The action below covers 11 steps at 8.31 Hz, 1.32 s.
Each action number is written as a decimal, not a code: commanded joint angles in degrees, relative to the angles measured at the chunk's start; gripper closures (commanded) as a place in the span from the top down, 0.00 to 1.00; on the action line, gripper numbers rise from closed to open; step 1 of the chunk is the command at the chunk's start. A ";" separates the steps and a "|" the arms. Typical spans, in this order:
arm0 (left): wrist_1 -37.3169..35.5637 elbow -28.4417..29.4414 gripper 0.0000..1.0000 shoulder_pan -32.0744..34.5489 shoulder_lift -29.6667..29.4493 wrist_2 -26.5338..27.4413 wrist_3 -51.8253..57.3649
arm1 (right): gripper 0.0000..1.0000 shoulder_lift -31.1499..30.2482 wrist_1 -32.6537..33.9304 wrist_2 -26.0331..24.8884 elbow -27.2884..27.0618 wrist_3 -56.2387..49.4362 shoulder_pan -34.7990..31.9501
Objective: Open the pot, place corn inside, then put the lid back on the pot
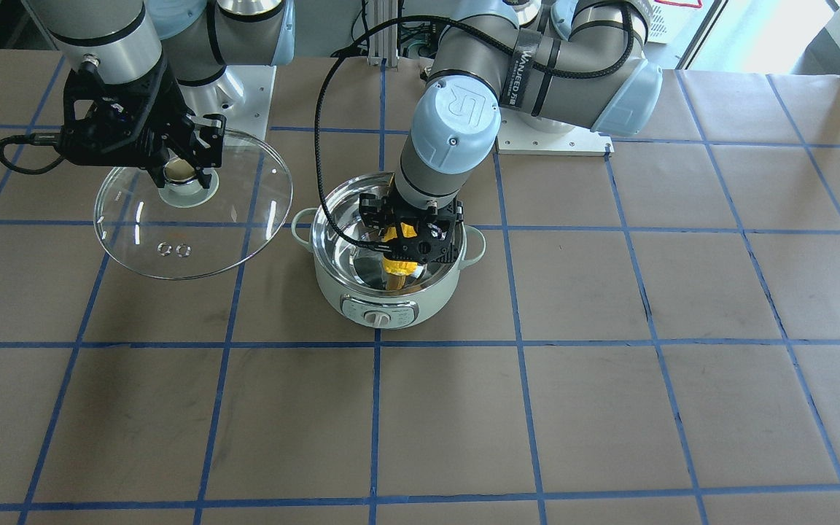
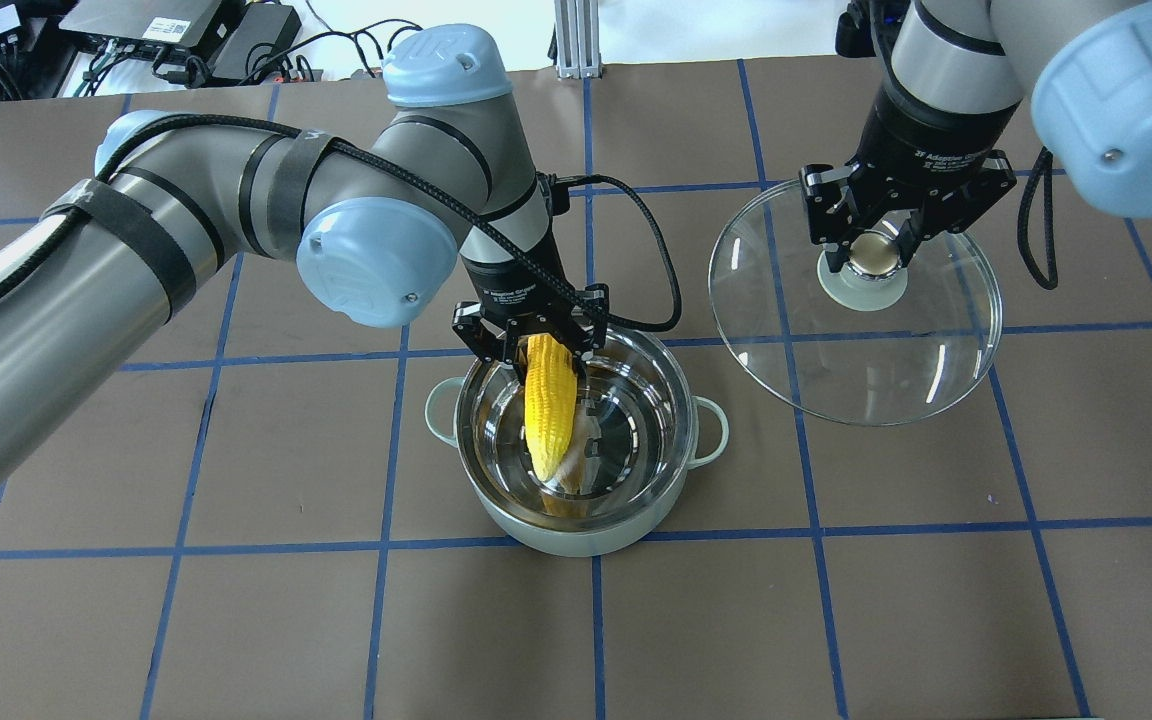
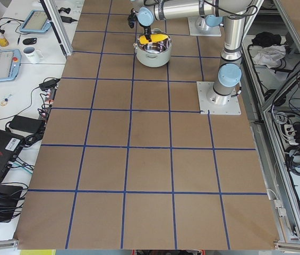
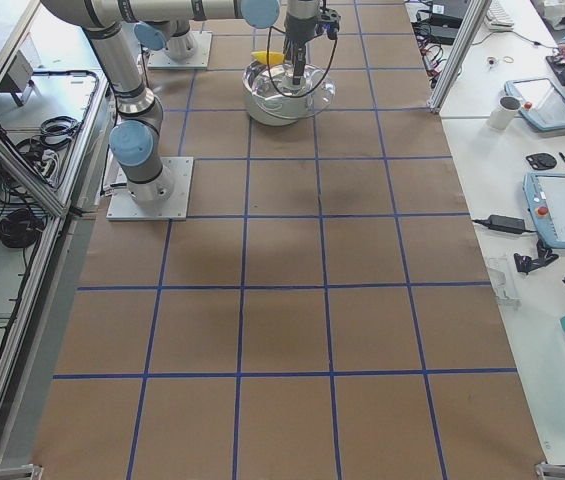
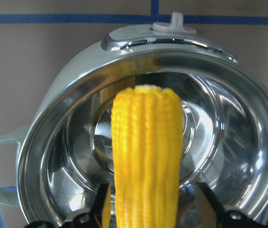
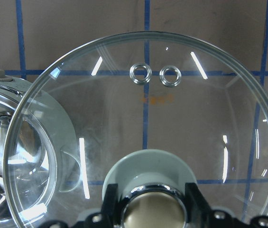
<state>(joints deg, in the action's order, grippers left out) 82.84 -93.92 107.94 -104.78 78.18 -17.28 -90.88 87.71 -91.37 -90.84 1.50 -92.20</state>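
Overhead view, left to right.
- Left gripper (image 2: 539, 358): jaws opening around upper end of corn (image 2: 548, 415), above rear rim of pot (image 2: 576, 540).
- Corn: tilted, free end down inside steel bowl. Cannot tell if it touches bottom.
- Pot: lidless, upright on table (image 2: 236, 620).
- Right gripper (image 2: 874, 258): jaws closed on knob of lid (image 2: 866, 375).
- Lid: held dome up, beside pot, not touching it.
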 commanded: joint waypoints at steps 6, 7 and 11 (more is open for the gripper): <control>0.40 9.78 1.00 -6.41 1.15 5.50 4.32 | 0.22 -0.09 0.09 1.36 -0.13 0.78 -0.26; 0.48 12.42 1.00 -8.69 1.24 6.80 4.53 | 0.22 0.08 0.18 3.28 -0.22 3.40 -1.39; 1.09 13.42 1.00 -13.99 5.01 9.63 4.09 | 0.21 8.32 8.86 2.95 -0.31 21.49 -20.25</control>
<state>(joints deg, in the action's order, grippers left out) 83.35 -80.76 95.67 -101.67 87.53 -13.42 -87.15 91.54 -88.30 -91.16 14.79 -103.36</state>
